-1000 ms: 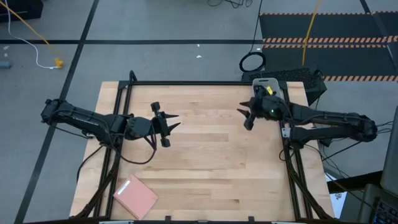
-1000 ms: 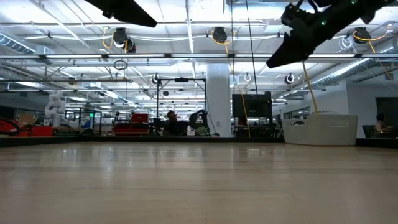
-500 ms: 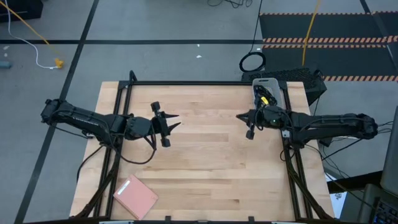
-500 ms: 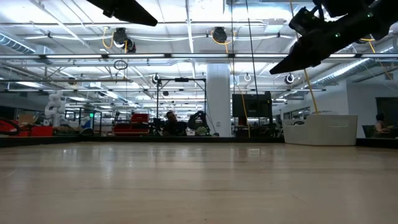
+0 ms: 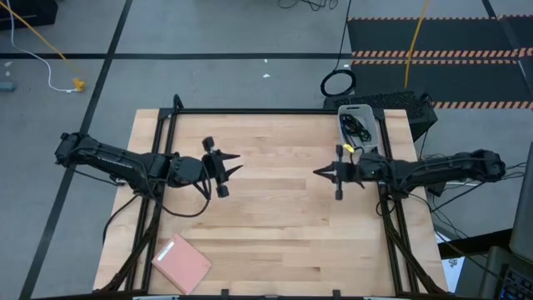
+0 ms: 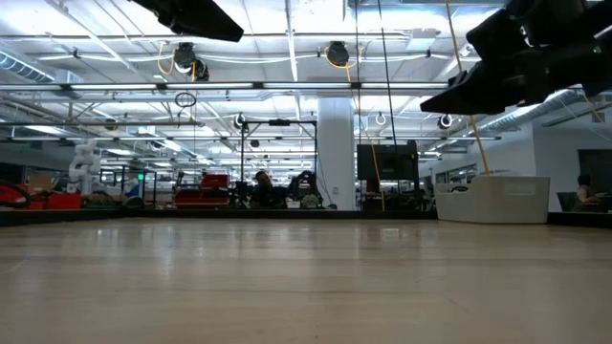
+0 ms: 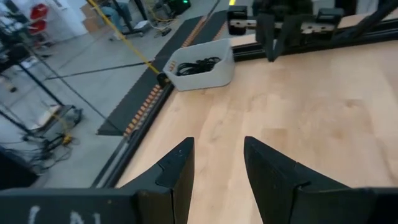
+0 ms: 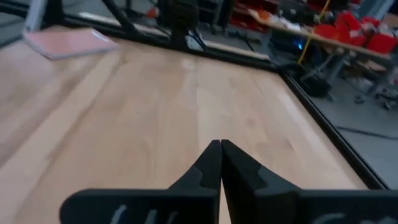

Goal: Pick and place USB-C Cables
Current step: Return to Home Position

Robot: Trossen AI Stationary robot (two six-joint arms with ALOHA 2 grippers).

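Black USB-C cables (image 5: 356, 125) lie bundled in a white bin (image 5: 371, 117) at the table's far right corner; they also show in the left wrist view (image 7: 198, 64). I cannot make out a blue-purple cable. My right gripper (image 5: 316, 172) is shut and empty, held level above the table just near-left of the bin; its fingers (image 8: 221, 149) meet. My left gripper (image 5: 236, 162) is open and empty above the table's left half, pointing toward the right edge; its fingers (image 7: 217, 144) stand apart.
A pink flat pad (image 5: 181, 262) lies at the table's near left corner. A black ring of thick cable (image 5: 337, 83) lies on the floor beyond the far edge. A black frame (image 5: 250, 110) runs along the table's edges. Bare wood (image 5: 275, 217) lies between the arms.
My right gripper has drawn back from over the bin toward the table's near edge and has tipped up from pointing downward to about level. The bin with the cables now shows uncovered.
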